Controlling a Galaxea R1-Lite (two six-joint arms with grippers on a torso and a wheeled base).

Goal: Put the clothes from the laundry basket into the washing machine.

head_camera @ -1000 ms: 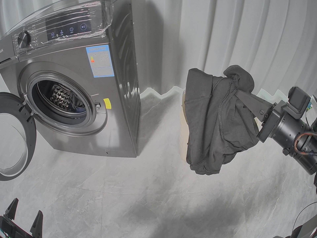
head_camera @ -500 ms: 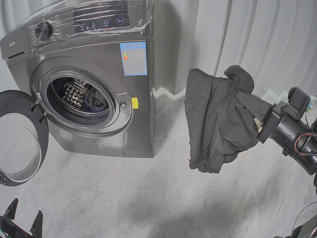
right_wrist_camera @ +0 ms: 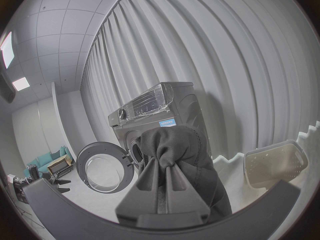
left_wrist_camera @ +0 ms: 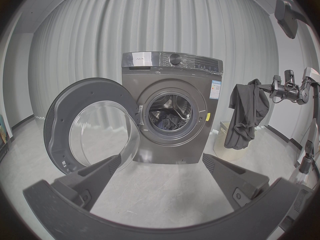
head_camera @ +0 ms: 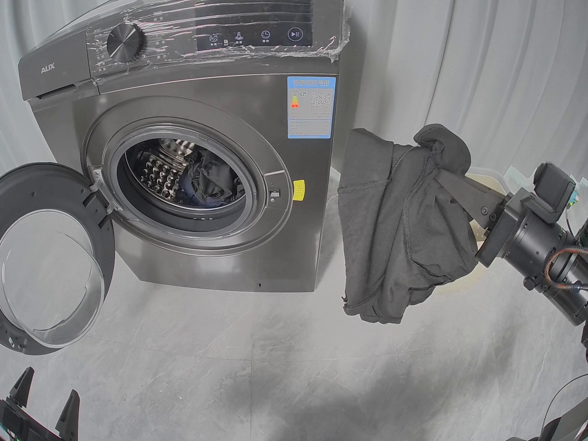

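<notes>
A grey washing machine [head_camera: 202, 93] stands to the left with its round door [head_camera: 52, 258] swung wide open. Dark clothes [head_camera: 211, 182] lie inside the drum. My right gripper [head_camera: 446, 177] is shut on a dark grey garment [head_camera: 398, 228], which hangs in the air to the right of the machine, above the floor. In the right wrist view the gripper [right_wrist_camera: 163, 165] pinches the bunched cloth [right_wrist_camera: 180, 147]. The beige laundry basket [right_wrist_camera: 275, 164] stands behind the garment, its rim [head_camera: 490, 182] just showing. My left gripper [head_camera: 43, 399] is low at the near left, open and holding nothing [left_wrist_camera: 161, 156].
White curtains [head_camera: 459, 50] hang behind the machine and basket. The pale tiled floor [head_camera: 245, 362] lies bare between me and the machine. The open door juts out to the left of the drum opening [left_wrist_camera: 170, 117].
The whole head picture has shifted: I have moved sideways to the left, so the machine now sits further right and nearer the hanging garment. The right gripper still holds the garment the same way.
</notes>
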